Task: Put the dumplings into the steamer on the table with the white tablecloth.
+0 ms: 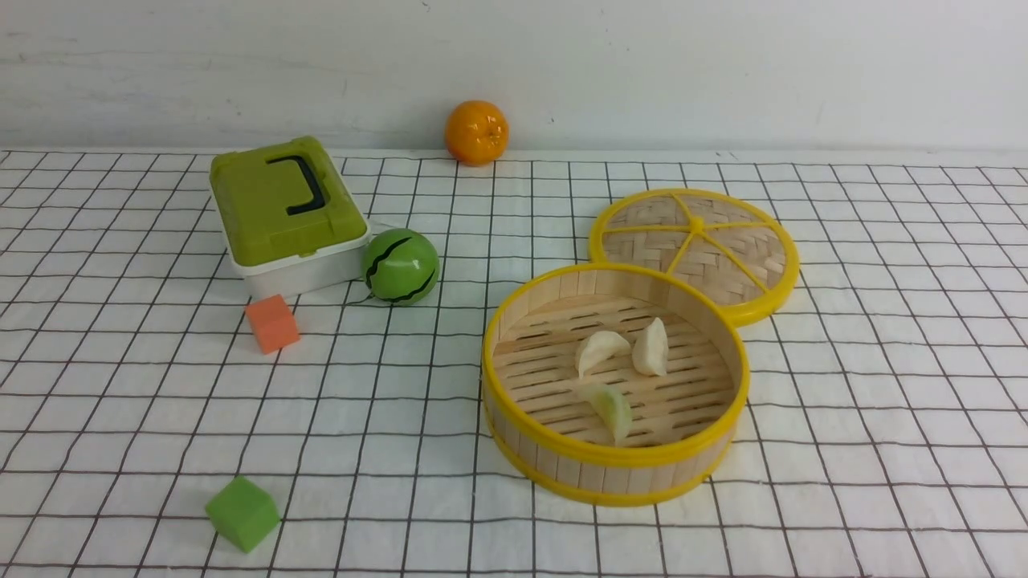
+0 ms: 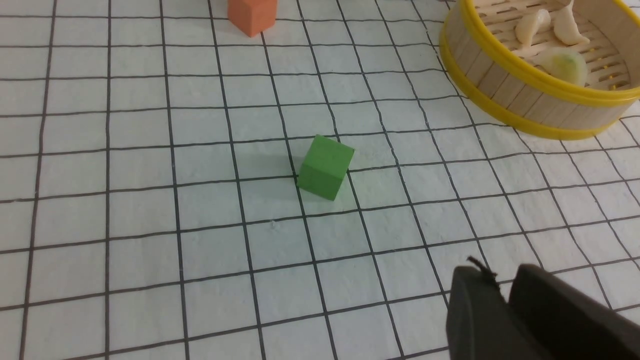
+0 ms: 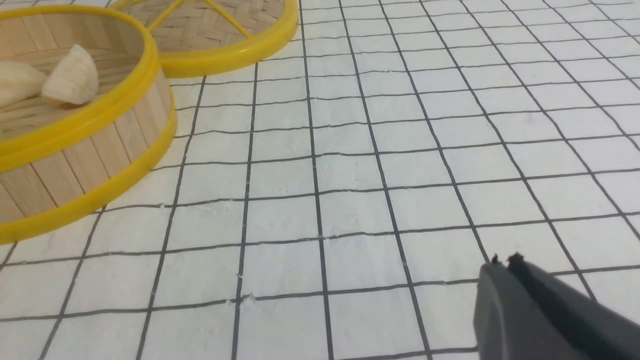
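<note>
You can call it done: all three dumplings (image 1: 617, 371) lie inside the steamer (image 1: 514, 317) right of centre on the table (image 1: 883, 449), the right gripper shut and the left slightly open, both holding nothing.

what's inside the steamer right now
Three dumplings lie on the slatted floor of the steamer: two creamy white, one greenish. Its near wall hides the floor's front strip.

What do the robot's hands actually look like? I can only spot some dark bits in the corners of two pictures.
Little shows. The arms are absent from the front view. Each wrist view catches only fingertips: the left gripper has two matte black, blunt, wedge-shaped fingers with a frayed black thread at one tip. The right gripper looks dark grey to black, tapering, with a small nicked tip. No cables or markings are visible.
</note>
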